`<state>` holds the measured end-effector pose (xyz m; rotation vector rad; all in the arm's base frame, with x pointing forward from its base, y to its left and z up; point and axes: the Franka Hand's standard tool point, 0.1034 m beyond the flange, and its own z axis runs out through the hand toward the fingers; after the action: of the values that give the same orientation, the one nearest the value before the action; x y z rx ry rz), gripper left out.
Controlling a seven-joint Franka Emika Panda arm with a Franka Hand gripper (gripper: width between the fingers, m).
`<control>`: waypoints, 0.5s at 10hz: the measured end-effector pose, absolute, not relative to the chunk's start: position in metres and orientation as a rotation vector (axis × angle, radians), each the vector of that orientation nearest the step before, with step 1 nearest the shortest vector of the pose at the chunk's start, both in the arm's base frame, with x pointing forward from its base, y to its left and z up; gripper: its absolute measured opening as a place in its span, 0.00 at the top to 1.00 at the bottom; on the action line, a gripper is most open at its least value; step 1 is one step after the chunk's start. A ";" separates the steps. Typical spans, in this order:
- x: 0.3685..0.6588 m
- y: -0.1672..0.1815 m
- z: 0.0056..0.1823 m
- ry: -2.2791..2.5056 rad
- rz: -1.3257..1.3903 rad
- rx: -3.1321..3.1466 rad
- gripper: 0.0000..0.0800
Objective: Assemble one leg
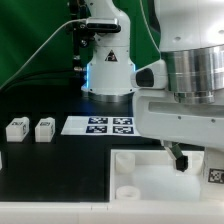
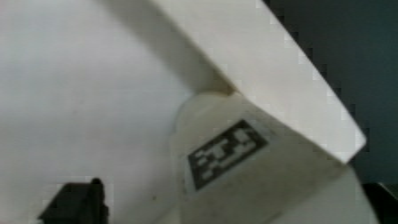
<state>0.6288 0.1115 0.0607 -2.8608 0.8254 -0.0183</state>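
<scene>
The leg is a small white blocky post with a black-and-white square marker on its face, and it sits over the large white tray at the exterior view's right. The pincer hangs right at the leg, but it is open and does not grip it. Two more white posts stand on the black counter at the left, well apart from it.

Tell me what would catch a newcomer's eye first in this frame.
The big white arm fills the exterior view's right, its gripper low over the white tray-like piece beside a tagged leg there. Two more tagged legs sit apart at the exterior view's left, next to the marker board. The wrist view is mostly white surface and one tag.
</scene>
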 end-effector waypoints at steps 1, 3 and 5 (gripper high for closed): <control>0.629 0.113 0.064 0.576 -0.017 -2.941 0.19; 0.627 0.107 0.064 0.148 -0.033 -3.013 0.19; 0.627 0.107 0.063 0.248 -0.027 -3.006 0.34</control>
<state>0.6269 0.1068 0.0630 -3.0057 0.2483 -0.0266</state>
